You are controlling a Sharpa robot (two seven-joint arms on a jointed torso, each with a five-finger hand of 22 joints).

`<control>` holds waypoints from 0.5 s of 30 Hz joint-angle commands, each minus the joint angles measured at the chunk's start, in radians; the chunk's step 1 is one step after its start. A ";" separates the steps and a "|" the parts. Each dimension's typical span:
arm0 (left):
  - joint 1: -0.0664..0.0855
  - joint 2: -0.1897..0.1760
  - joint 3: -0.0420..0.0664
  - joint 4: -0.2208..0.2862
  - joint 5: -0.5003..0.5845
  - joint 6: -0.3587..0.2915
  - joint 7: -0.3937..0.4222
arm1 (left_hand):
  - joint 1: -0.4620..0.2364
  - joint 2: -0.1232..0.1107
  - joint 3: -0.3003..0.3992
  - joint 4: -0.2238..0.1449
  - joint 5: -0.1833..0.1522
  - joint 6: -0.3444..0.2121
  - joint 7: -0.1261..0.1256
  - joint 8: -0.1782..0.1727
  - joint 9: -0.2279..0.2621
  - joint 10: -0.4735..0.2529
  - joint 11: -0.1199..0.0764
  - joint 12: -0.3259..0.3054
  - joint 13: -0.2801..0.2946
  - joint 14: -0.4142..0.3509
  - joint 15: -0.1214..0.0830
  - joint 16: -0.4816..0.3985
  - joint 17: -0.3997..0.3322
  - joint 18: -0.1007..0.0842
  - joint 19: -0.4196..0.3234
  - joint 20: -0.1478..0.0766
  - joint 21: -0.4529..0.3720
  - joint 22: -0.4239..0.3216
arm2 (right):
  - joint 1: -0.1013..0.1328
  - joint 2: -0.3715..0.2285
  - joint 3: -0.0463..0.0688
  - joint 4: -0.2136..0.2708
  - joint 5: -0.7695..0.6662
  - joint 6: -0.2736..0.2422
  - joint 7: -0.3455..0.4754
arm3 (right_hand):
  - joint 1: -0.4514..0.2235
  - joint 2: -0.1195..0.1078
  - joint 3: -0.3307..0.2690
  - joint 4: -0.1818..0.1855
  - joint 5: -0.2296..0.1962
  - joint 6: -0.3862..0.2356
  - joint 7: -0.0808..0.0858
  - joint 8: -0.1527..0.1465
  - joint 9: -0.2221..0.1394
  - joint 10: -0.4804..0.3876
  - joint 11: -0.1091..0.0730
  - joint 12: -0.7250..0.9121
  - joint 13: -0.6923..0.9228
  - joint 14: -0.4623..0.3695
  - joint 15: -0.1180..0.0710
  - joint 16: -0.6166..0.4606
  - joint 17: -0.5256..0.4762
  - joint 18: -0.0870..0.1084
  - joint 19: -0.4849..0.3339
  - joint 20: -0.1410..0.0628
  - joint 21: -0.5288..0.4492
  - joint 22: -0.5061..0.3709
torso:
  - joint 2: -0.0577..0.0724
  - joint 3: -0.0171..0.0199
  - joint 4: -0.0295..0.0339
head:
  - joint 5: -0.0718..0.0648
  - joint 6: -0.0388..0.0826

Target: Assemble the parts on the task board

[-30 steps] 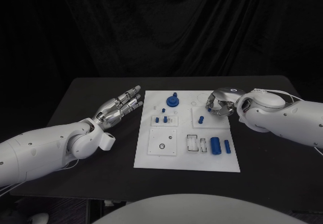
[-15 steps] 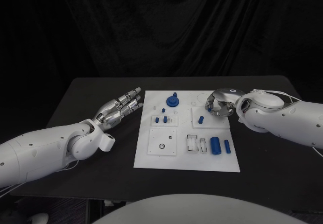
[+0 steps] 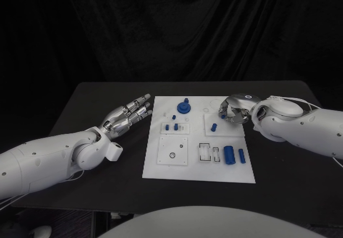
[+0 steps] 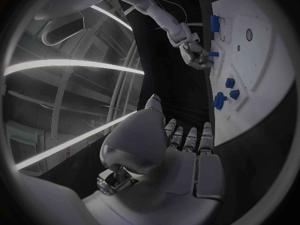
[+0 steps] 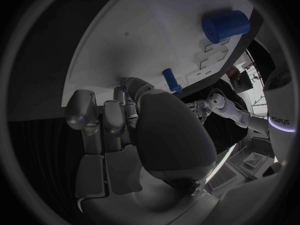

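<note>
The white task board (image 3: 171,166) lies mid-table. On it a blue knob (image 3: 184,106) stands at the far end, small blue pegs (image 3: 171,127) stand in a block below it, and a single peg (image 3: 213,127) stands to their right. A thick blue cylinder (image 3: 229,154) and a thinner one (image 3: 242,155) lie near the board's right edge. My left hand (image 3: 129,113) hovers flat beside the board's left edge, fingers stretched out, holding nothing. My right hand (image 3: 232,110) hangs over the board's far right corner with fingers curled in; they hold a small blue peg. The single peg (image 5: 170,80) stands just in front and to the left of its fingertips.
The black table (image 3: 93,99) surrounds the board on all sides. Near the front of the board is a white block with a round hole (image 3: 172,155), and beside it are rectangular slots (image 3: 205,151).
</note>
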 commanded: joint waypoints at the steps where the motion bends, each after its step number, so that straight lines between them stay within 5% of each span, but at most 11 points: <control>1: -0.003 0.002 0.001 -0.001 0.008 0.013 0.104 | 0.011 -0.001 0.002 -0.003 0.004 0.000 0.006 0.002 0.001 -0.002 0.007 -0.003 -0.001 0.000 0.008 -0.003 -0.001 0.013 0.001 0.009 0.003 0.001 | -0.001 -0.004 0.001 0.003 -0.007 -0.038 0.012 | -0.006 0.011 -0.009 0.001 -0.012 0.007 0.001 0.007 0.029 0.009 -0.001 -0.001 -0.003 0.001 -0.005 0.004 -0.001 -0.017 0.000 -0.006 0.007 0.131 | 0.000 -0.0010 0.0008 | 0.000 0.000; 8: -0.005 0.002 0.001 -0.004 0.008 0.015 0.100 | 0.010 0.001 0.003 -0.002 0.007 -0.002 0.006 0.001 0.001 -0.002 0.010 -0.003 -0.001 0.000 0.009 -0.003 -0.001 0.013 0.002 0.010 0.003 0.002 | 0.008 -0.010 0.001 0.016 0.005 -0.044 0.010 | -0.011 0.011 -0.012 0.004 -0.016 0.008 0.000 0.011 0.035 0.010 -0.001 -0.009 -0.009 0.002 -0.005 0.005 -0.002 -0.017 0.000 -0.006 0.008 0.131 | 0.000 -0.0015 0.0019 | -0.001 0.000; 15: -0.007 0.003 0.001 -0.007 0.008 0.015 0.100 | 0.010 0.002 0.004 -0.002 0.007 -0.002 0.006 0.001 0.001 -0.003 0.010 -0.003 -0.001 0.000 0.010 -0.004 -0.001 0.013 0.002 0.011 0.003 0.001 | 0.045 -0.019 0.001 0.040 0.009 -0.038 -0.004 | -0.015 0.009 -0.015 0.007 -0.019 0.007 -0.001 0.014 0.039 0.012 0.000 -0.017 -0.014 0.003 -0.005 0.005 -0.001 -0.017 0.001 -0.006 0.008 0.131 | 0.001 -0.0028 0.0020 | 0.001 0.000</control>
